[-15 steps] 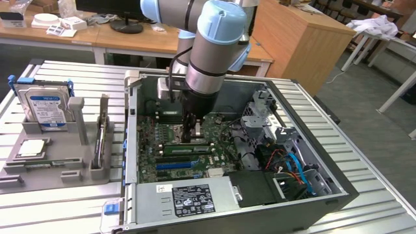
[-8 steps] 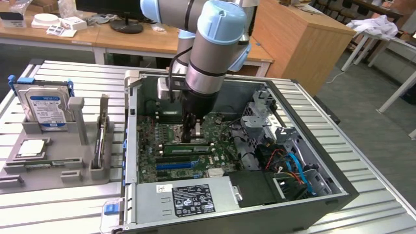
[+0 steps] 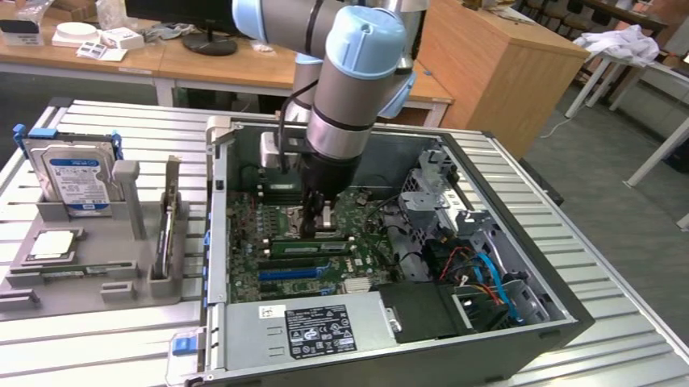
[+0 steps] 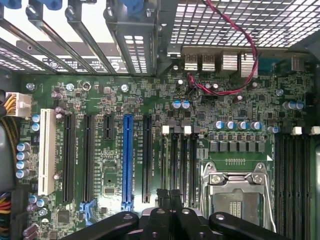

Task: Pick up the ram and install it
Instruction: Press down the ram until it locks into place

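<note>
The ram (image 3: 312,247), a narrow green stick with dark chips, stands on edge in a slot on the motherboard (image 3: 323,266) inside the open computer case (image 3: 517,339). My gripper (image 3: 318,224) hangs straight down just above it, fingers shut together. In the wrist view the shut gripper (image 4: 170,196) is over the bank of long black memory slots (image 4: 180,160) between the blue slot (image 4: 127,155) and the processor socket (image 4: 235,190). Nothing shows between the fingers. Whether they touch the ram I cannot tell.
A grey holder tray (image 3: 97,282) on the exterior view's left carries a blue-labelled hard drive (image 3: 76,181), a thin board on edge (image 3: 167,230) and a square chip (image 3: 48,246). The power supply (image 3: 312,326), drive cage (image 3: 436,189) and cables (image 3: 485,274) crowd the case.
</note>
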You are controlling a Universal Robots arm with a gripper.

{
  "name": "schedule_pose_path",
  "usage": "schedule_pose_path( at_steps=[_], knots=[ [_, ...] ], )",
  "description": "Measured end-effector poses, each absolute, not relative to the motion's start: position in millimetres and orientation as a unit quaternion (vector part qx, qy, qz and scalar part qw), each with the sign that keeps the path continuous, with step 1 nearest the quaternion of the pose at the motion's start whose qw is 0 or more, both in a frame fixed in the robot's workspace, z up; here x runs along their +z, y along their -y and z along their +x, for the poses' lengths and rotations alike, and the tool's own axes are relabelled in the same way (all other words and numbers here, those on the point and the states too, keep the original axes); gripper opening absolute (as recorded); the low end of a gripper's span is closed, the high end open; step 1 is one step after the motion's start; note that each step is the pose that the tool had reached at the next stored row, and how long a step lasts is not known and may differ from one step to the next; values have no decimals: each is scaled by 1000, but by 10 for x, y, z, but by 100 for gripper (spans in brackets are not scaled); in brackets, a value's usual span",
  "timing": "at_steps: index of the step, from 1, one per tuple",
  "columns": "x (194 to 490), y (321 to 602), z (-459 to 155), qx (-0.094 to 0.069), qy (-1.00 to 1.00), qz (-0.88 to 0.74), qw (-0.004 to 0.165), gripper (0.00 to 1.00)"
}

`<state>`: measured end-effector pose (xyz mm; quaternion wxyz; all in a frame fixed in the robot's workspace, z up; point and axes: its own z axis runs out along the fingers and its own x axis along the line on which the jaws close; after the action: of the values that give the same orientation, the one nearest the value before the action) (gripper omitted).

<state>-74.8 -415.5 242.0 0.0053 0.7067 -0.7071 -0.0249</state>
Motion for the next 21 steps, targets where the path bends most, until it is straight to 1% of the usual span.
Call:
schedule_pose_path(
  at_steps=[21],
  knots=[
    [2351,4156,-748,-25,707,707,5,11]
  ],
)
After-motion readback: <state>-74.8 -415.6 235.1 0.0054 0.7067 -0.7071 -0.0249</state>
